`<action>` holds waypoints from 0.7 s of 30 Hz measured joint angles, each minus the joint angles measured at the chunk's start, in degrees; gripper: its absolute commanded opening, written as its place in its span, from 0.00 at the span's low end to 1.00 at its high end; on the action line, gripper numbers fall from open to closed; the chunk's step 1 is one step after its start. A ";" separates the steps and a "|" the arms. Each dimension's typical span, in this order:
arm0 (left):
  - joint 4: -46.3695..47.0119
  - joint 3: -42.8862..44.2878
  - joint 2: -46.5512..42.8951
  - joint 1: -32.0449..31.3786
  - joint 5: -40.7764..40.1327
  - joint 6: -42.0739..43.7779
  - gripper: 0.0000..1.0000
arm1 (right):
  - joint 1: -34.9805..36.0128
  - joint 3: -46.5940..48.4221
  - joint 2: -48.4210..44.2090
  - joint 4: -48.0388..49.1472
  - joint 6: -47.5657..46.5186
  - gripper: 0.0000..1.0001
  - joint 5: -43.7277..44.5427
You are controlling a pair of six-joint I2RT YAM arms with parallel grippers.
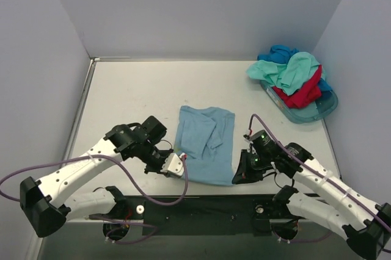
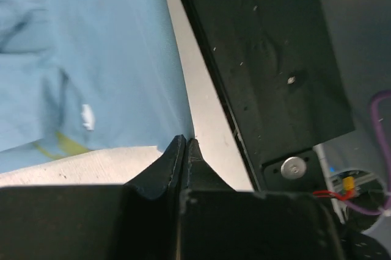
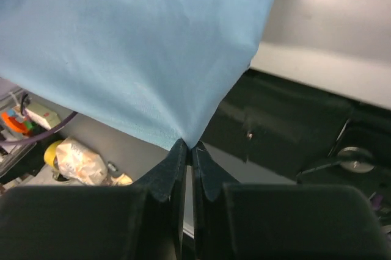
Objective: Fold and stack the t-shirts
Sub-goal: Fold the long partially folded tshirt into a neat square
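The sky-blue t-shirt [image 1: 204, 144] lies spread on the middle of the desk [image 1: 134, 95], long axis pointing away from the robot. The left claw [image 1: 177, 163] is clamped shut on its near-left hem corner, the right claw [image 1: 239, 177] on its near-right corner. The shirt body extends straight ahead of both claws, so the fold should probably carry the hem forward.

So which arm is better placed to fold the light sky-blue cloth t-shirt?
Right, probably: the right gripper pinches a raised corner of the light sky-blue t-shirt; the left gripper is shut at another, hold unclear.
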 measured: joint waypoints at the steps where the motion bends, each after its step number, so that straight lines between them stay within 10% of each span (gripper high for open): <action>1: -1.66 1.07 -1.11 -0.04 1.22 -0.90 0.00 | 1.27 0.52 -1.44 -1.46 1.29 0.00 -0.09; 7: -2.62 9.11 -1.70 4.50 3.85 -9.55 0.00 | -3.87 10.32 1.01 -7.30 1.09 0.00 -0.28; 21: 15.58 19.76 25.86 20.02 1.92 -20.55 0.00 | -27.04 31.91 40.68 -1.49 -17.27 0.00 -4.79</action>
